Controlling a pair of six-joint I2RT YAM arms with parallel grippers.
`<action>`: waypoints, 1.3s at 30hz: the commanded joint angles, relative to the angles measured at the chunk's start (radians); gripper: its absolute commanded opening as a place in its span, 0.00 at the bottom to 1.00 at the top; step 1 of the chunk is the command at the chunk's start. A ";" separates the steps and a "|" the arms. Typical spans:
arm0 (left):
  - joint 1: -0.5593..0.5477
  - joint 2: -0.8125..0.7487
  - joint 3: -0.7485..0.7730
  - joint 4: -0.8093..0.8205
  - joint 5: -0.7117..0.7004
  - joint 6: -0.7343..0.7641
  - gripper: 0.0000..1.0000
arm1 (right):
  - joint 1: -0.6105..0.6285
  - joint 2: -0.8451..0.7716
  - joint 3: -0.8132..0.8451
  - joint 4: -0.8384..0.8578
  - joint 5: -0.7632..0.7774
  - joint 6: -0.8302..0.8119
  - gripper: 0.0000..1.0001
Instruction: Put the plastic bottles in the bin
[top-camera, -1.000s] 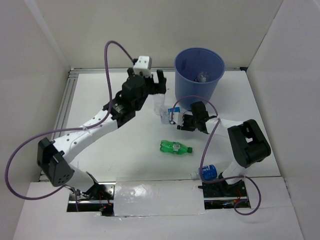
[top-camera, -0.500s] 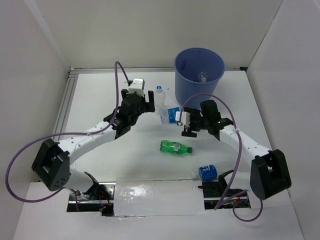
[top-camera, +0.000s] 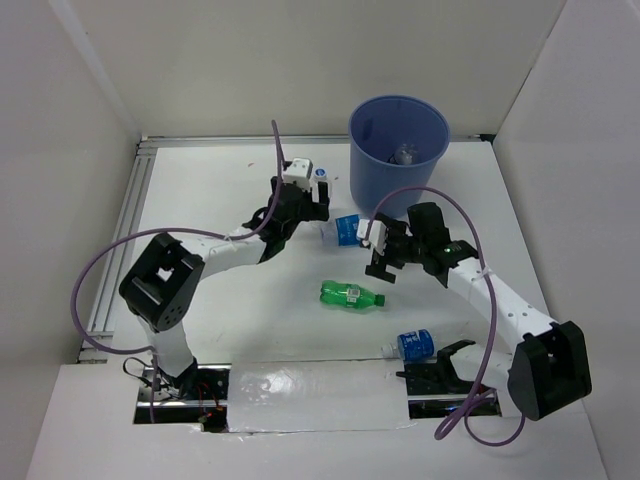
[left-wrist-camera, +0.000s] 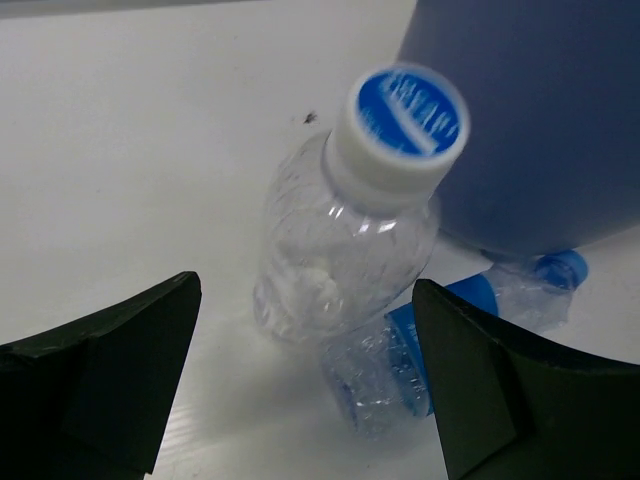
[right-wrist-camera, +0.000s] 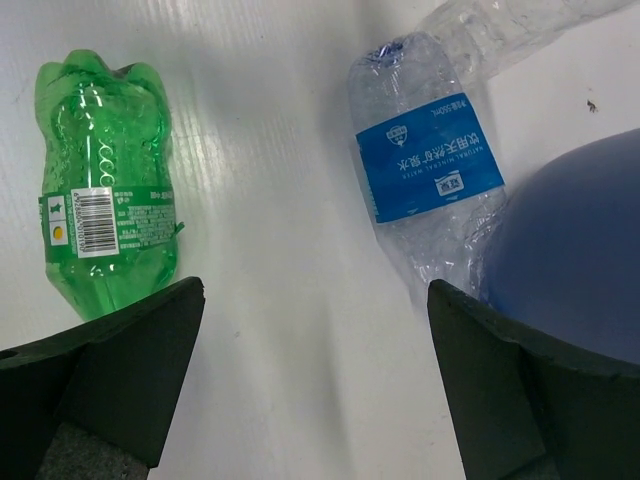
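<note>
Jaws hang released on both arms, and our left has swung in toward the upright clear bottle (left-wrist-camera: 340, 250) beside the bin (top-camera: 390, 172) near the surface's far edge, so a grasp looks next.

White arms (top-camera: 500, 297), black joints (top-camera: 160, 282), looping purple cables (top-camera: 277, 140)

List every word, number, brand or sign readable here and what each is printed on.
Nothing can be quoted outright.
Clear plastic bottle with a blue label: white characters and a logo, too blurred to quote.
Green plastic bottle: a barcode and fine print on its label, too small to read.
White bottle cap with a blue top: white print, too blurred to read.
Squat blue-labelled bottle: label too small to read.
</note>
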 joint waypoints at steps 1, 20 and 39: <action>-0.002 -0.006 0.057 0.151 0.087 0.056 1.00 | -0.013 -0.036 -0.007 -0.016 -0.019 0.042 0.99; 0.008 0.163 0.243 0.068 0.095 0.034 0.02 | -0.022 0.005 0.004 0.023 -0.019 0.061 0.99; -0.006 -0.205 0.480 0.069 0.222 0.111 0.00 | -0.082 -0.067 -0.055 -0.028 -0.140 0.099 0.59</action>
